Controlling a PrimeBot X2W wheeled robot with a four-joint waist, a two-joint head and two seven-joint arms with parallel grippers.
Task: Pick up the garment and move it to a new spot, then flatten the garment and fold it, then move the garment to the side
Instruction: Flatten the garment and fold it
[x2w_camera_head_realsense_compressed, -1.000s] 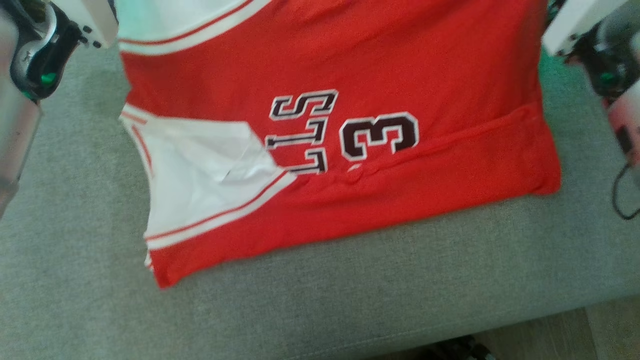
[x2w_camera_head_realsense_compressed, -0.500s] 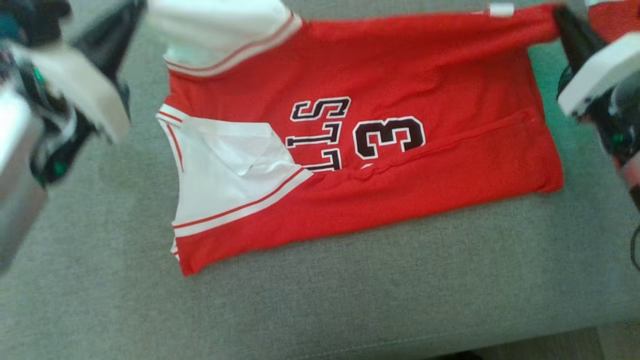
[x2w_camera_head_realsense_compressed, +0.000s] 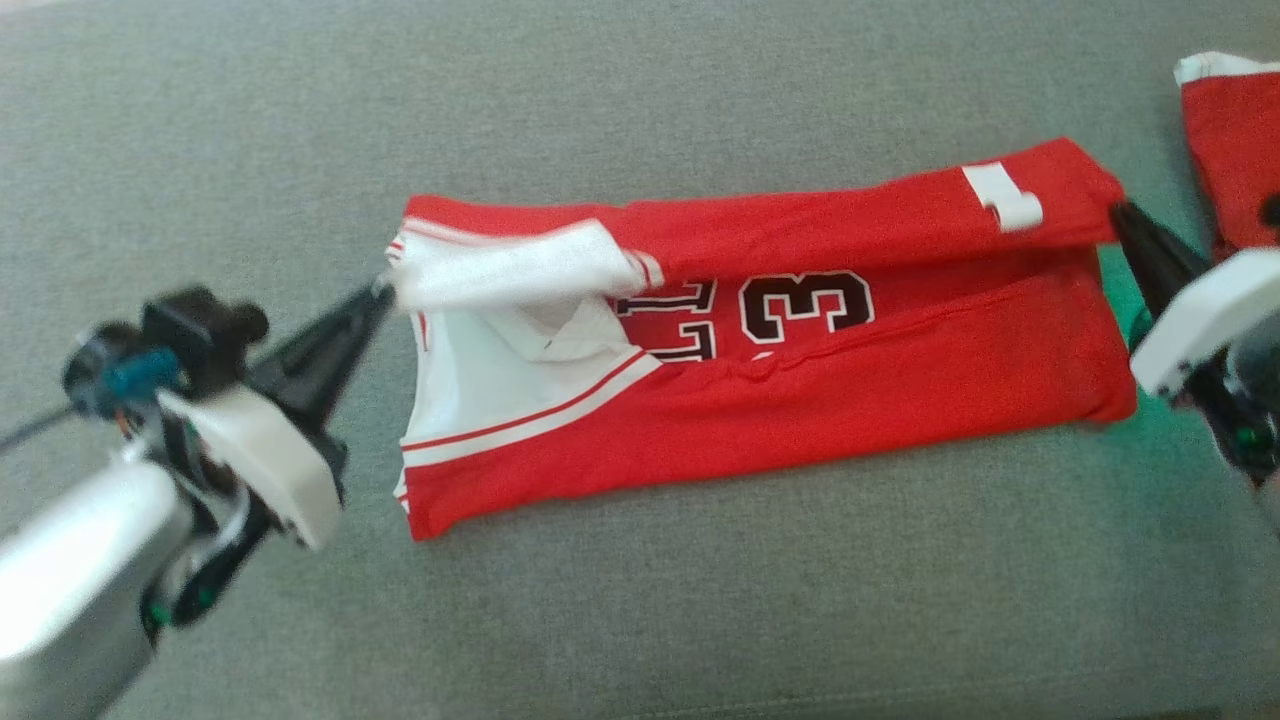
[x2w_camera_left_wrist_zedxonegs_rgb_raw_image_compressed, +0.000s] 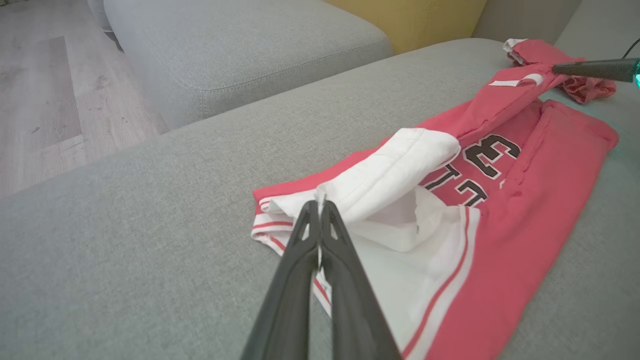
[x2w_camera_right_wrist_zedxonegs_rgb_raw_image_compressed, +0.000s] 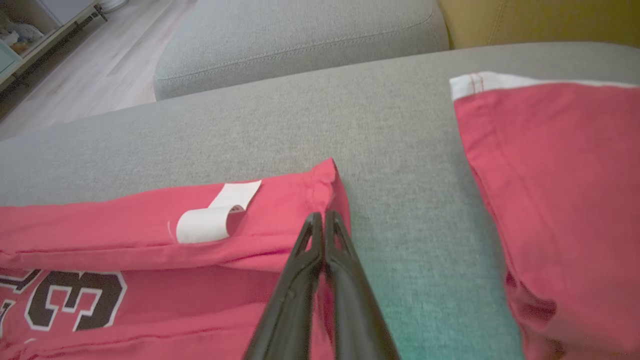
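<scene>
On the grey cushion (x2w_camera_head_realsense_compressed: 700, 80), left jaws and right jaws each pinch the red garment (x2w_camera_head_realsense_compressed: 850, 400) marked "3".

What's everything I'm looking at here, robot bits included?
jersey: one, red and white, partly folded on the sofa
label: one, white, on the jersey's folded edge
second garment: one, red with white trim, on the sofa's right end
sofa: one, grey, under both garments
ottoman: one, grey, beyond the sofa
cushion: one, yellow, behind the sofa
floor: one, pale wood, beside the ottoman
left gripper: one, dark, shut on the jersey's white edge
right gripper: one, dark, shut on the jersey's red corner
</scene>
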